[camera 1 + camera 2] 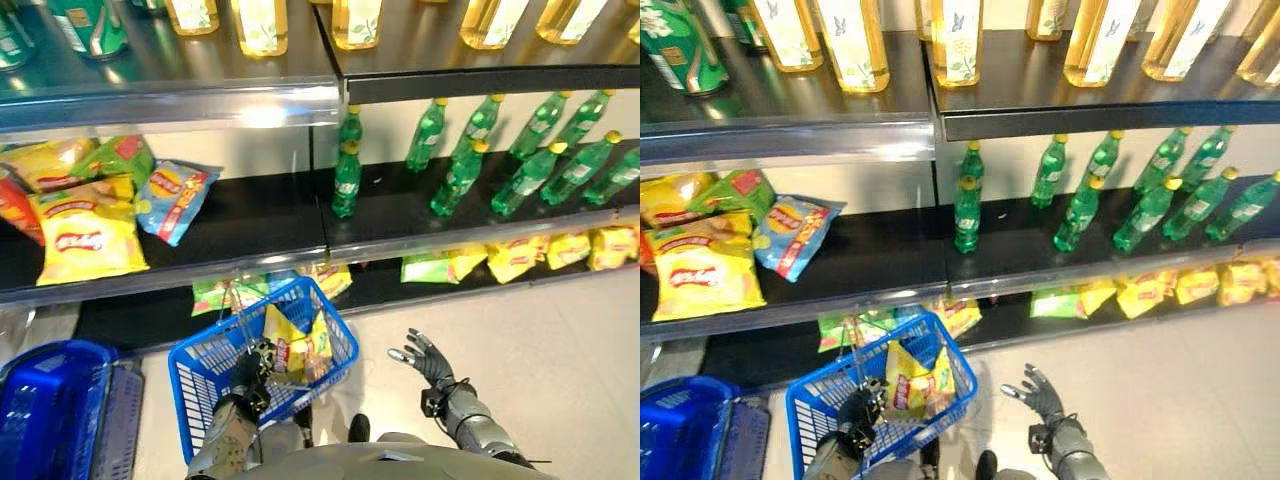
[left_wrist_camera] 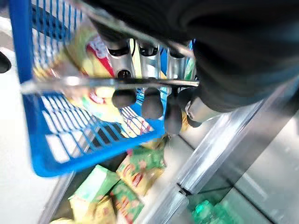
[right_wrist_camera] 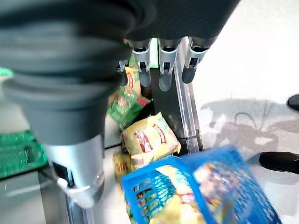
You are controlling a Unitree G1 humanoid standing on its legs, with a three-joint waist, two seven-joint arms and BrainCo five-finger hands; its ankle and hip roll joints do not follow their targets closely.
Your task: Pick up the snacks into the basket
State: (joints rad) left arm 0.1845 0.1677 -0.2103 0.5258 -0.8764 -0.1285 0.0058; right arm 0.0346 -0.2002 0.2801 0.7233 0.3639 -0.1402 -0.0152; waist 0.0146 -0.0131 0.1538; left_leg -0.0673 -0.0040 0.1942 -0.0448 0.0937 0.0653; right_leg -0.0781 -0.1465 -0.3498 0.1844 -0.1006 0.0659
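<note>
The blue wire basket [image 1: 333, 315] hangs in front of the lowest shelf, with yellow snack bags [image 1: 290, 345] inside it. My left hand [image 1: 250, 378] is shut on the basket's thin metal handle [image 2: 93, 84], and its fingers [image 2: 152, 102] curl round the wire. To the right of the basket, my right hand [image 1: 425, 360] is held over the pale floor, open, fingers spread and empty. More snacks lie on the middle shelf at the left: yellow bags [image 1: 85, 240], a blue bag [image 1: 175, 200] and a green bag [image 1: 120, 160]. Yellow and green bags [image 3: 149, 135] sit on the bottom shelf behind the basket.
Green bottles [image 1: 520, 160] stand on the middle shelf's right half, and yellow drink bottles [image 1: 260, 25] line the top shelf. A row of yellow snack bags [image 1: 560, 250] fills the bottom shelf at the right. A second blue basket [image 1: 50, 410] rests at the lower left.
</note>
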